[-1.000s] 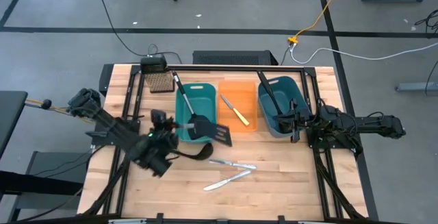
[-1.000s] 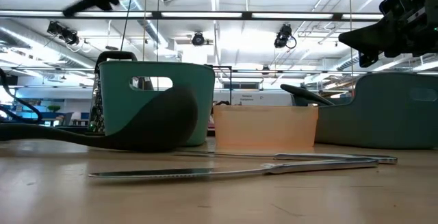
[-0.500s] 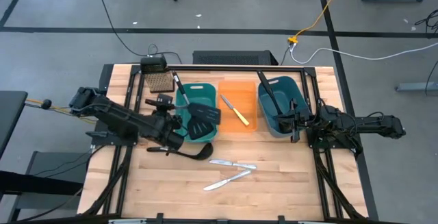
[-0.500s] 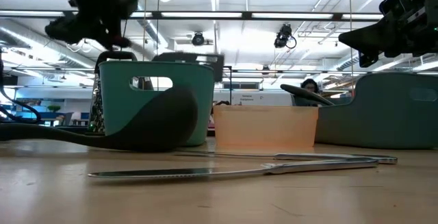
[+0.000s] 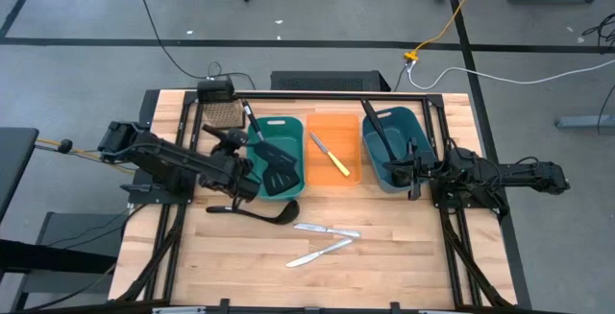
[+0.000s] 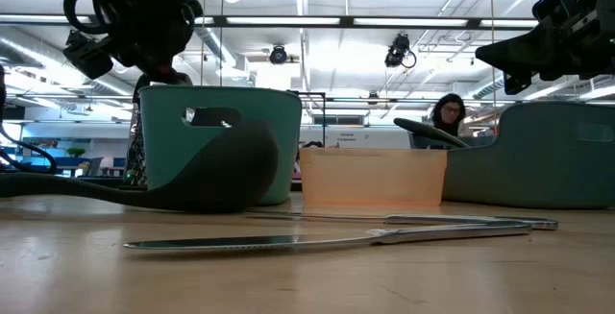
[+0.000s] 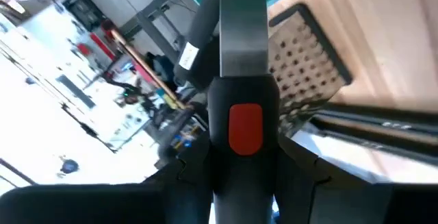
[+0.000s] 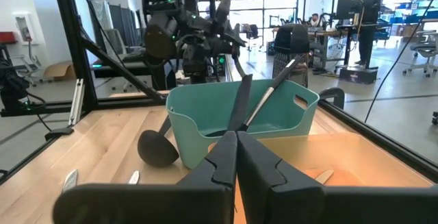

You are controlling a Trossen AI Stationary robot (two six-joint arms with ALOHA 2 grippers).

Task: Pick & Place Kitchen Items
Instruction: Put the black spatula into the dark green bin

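My left gripper (image 5: 240,168) is shut on a black slotted spatula (image 5: 277,176) with a red-marked handle, at the near left corner of the left teal bin (image 5: 288,133). The spatula's head is inside that bin. A second black spatula (image 5: 255,127) leans in the same bin, its handle over the far rim. A black ladle (image 5: 259,212) and two silver knives (image 5: 327,229) (image 5: 317,252) lie on the table. A yellow-handled knife (image 5: 332,157) lies in the orange bin (image 5: 344,127). My right gripper (image 5: 413,172) is shut and empty over the right teal bin (image 5: 408,122), which holds a ladle (image 5: 375,122). My left gripper pinches the spatula's handle at its red-marked end (image 7: 245,128) between its two fingers (image 7: 185,176). The fingers come from the table's left, above the bin's rim. The spatula runs on past them, with its head (image 5: 279,178) down inside the left teal bin.
A perforated black block (image 5: 223,115) stands at the table's far left, behind the left bin. A black frame rail (image 5: 317,93) runs along the table's far edge. Bare wood lies near the front edge around the knives. A person (image 6: 448,114) shows in the room beyond.
My left gripper has swung from the table's near left toward the far edge and the left teal bin, still shut on the spatula. The spatula's head has gone from beside the bin's near right corner to over the bin and then down into it.
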